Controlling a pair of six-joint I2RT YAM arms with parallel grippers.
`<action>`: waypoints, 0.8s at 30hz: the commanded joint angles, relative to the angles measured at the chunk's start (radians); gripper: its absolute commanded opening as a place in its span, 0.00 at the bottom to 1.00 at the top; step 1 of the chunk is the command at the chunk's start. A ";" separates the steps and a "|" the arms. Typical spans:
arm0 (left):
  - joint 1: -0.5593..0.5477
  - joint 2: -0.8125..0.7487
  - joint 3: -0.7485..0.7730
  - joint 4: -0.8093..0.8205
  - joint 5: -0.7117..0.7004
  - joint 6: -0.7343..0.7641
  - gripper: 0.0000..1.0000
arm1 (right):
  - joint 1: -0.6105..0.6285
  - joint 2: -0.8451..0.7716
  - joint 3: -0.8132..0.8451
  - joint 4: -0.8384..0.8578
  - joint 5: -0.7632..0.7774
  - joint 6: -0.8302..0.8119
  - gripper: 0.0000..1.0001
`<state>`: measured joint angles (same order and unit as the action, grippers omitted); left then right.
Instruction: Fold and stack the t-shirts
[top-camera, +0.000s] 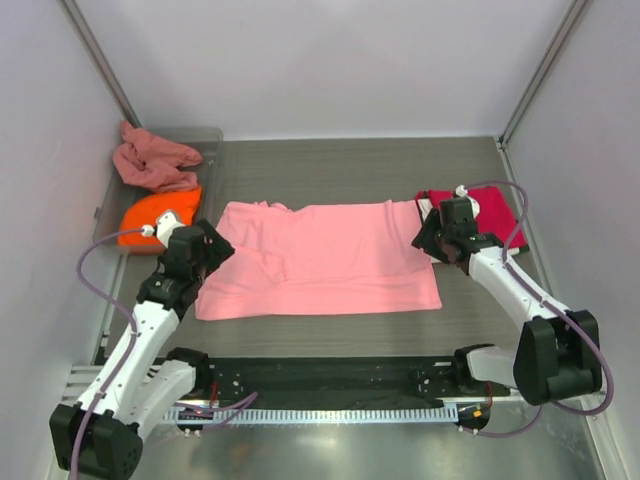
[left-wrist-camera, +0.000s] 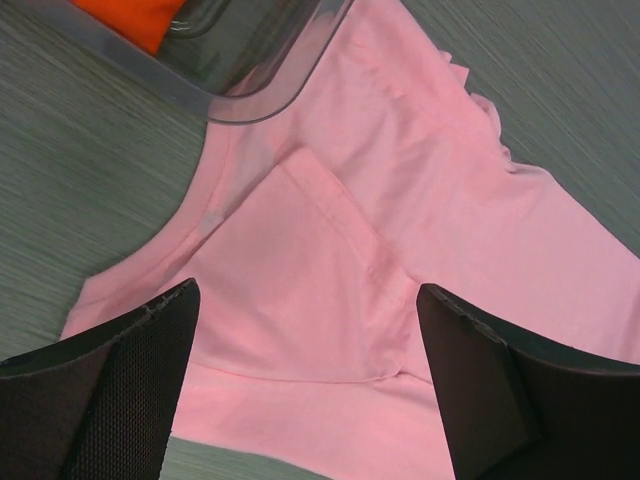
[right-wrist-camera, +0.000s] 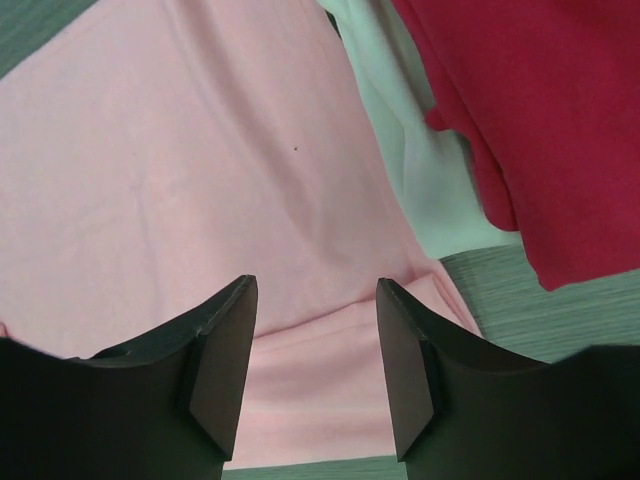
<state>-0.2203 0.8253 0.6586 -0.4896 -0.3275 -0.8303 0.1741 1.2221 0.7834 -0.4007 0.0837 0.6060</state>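
A light pink t-shirt lies spread flat across the middle of the table, its near edge folded over. My left gripper hovers over its left end, jaws wide open and empty. In the left wrist view a sleeve is folded onto the pink t-shirt below my left gripper. My right gripper stands open over the shirt's right end with nothing between its fingers. The right wrist view shows my right gripper above a fold in the pink t-shirt. A crimson red t-shirt lies folded at the right on a white t-shirt.
A grey plastic tray stands at the back left, and its corner nearly touches the pink shirt. It holds an orange t-shirt and a crumpled dusty rose t-shirt. Enclosure walls close in on both sides.
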 joint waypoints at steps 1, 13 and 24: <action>0.004 0.037 -0.008 0.167 0.030 0.036 0.90 | 0.005 0.046 0.059 0.078 0.013 -0.031 0.57; 0.006 0.516 0.257 0.329 0.137 0.120 0.89 | -0.004 0.493 0.419 0.094 0.020 -0.078 0.41; 0.004 0.716 0.374 0.362 0.173 0.128 0.89 | -0.122 0.734 0.521 0.079 0.076 -0.019 0.45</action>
<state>-0.2203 1.5219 0.9829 -0.1791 -0.1715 -0.7231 0.0963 1.9381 1.2816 -0.3145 0.0944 0.5602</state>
